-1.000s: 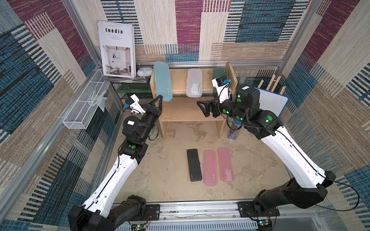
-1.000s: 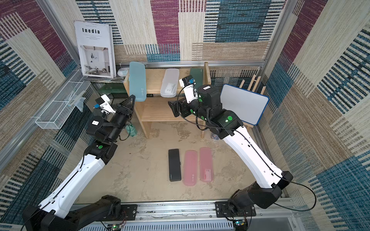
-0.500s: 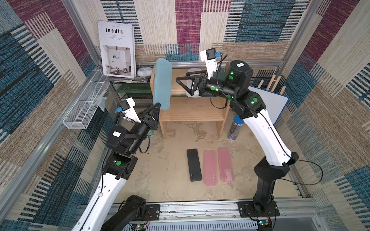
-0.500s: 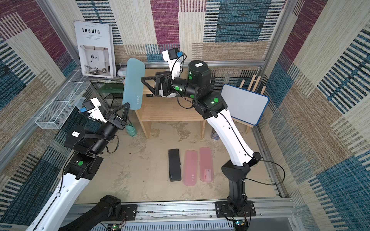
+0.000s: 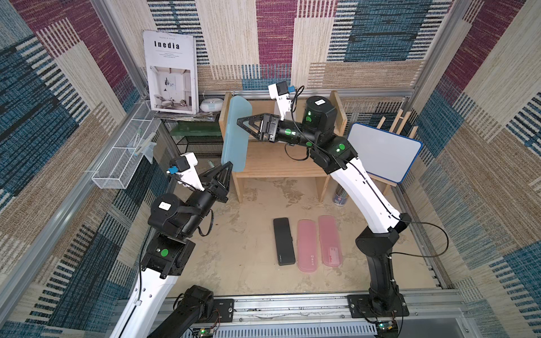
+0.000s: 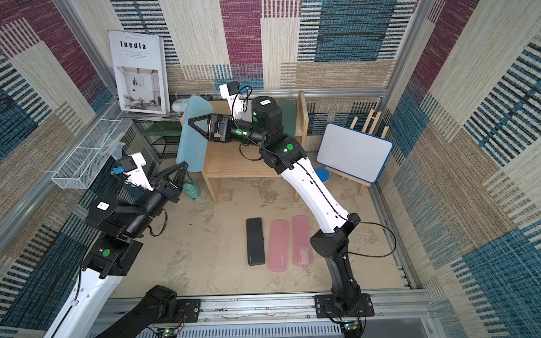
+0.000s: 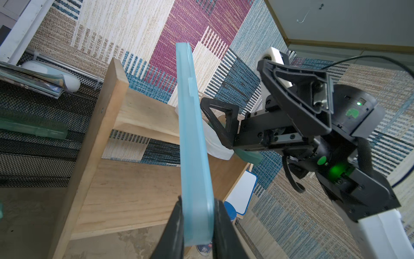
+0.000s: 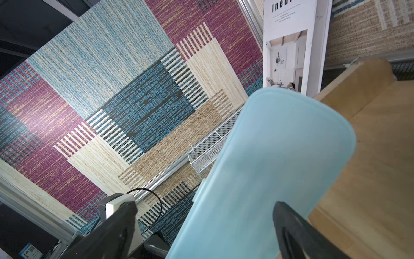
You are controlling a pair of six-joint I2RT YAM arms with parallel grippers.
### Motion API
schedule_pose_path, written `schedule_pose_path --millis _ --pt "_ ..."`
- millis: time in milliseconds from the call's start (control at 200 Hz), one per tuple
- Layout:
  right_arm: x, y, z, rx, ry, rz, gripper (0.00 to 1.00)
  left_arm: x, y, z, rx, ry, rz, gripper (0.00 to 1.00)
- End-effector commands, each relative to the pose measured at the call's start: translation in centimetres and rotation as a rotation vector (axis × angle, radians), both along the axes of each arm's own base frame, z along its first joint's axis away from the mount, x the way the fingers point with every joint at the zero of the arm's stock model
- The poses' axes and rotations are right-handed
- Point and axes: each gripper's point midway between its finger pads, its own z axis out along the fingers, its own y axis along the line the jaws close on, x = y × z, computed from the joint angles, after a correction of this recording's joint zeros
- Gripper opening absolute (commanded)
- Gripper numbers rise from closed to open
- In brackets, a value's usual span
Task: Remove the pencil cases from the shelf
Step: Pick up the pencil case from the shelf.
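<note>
Light teal pencil case (image 5: 235,134): stands on end, slightly tilted, in front of the left side panel of the shelf (image 5: 278,168); whether it touches the wood cannot be told.
Handling: probably light and stiff, hard plastic with a smooth face that looks slippery. Pinched at one end, its long body could pivot in the grip. A hold across the thin sides nearer the middle would likely be steadier.
Look: long, flat, round-cornered, frosted pale teal. A seam runs along the edge with a small clasp tab.
Left gripper (image 7: 198,201): closed on the case's lower end, across its thickness.
Right gripper (image 7: 230,85): jaws spread wide, holding nothing, beside the case's upper half; contact cannot be judged.
Off the shelf: black case (image 5: 284,241), pink case (image 5: 306,245) and second pink case (image 5: 330,241) lie side by side on the table (image 5: 248,278).
On the shelf: dark green case (image 6: 288,112), by the right side panel.
</note>
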Motion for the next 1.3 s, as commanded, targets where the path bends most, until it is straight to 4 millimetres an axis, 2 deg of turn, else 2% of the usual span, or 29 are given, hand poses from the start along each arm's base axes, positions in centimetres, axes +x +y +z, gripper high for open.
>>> schedule_pose_path --millis 0,145,275,471,546,676,882,1047,1292 --pt "0.1 0.6 0.0 0.016 0.019 -0.021 0.99 -0.6 0.6 0.7 0.029 -0.043 0.032 0.0" --pt "-0.1 1.1 -0.8 -0.013 0.017 -0.032 0.99 -1.7 1.6 0.9 0.047 -0.048 0.073 0.0" --pt "-0.7 1.0 -1.4 -0.036 -0.016 -0.008 0.99 -3.3 3.1 1.5 -0.01 -0.067 0.119 0.0" --pt "-2.7 -0.7 -0.4 0.023 -0.088 0.148 0.99 -6.1 4.1 1.6 -0.153 -0.058 0.085 0.0" --pt "-3.9 -1.4 0.4 0.049 -0.131 0.24 0.99 -6.5 3.9 1.2 -0.222 -0.046 0.045 0.0" --pt "-6.0 -1.7 1.6 0.056 -0.207 0.351 0.99 -6.8 3.1 0.8 -0.335 -0.031 -0.046 0.0" --pt "-5.0 -0.9 0.2 0.028 -0.175 0.359 0.99 -7.3 2.2 1.7 -0.405 -0.054 -0.144 0.0" --pt "-4.1 -0.9 0.0 0.014 -0.175 0.296 0.99 -8.3 2.7 2.5 -0.418 -0.081 -0.143 0.0" --pt "-4.9 -0.3 0.2 0.053 -0.168 0.365 0.99 -8.5 2.5 2.3 -0.446 -0.077 -0.171 0.0"
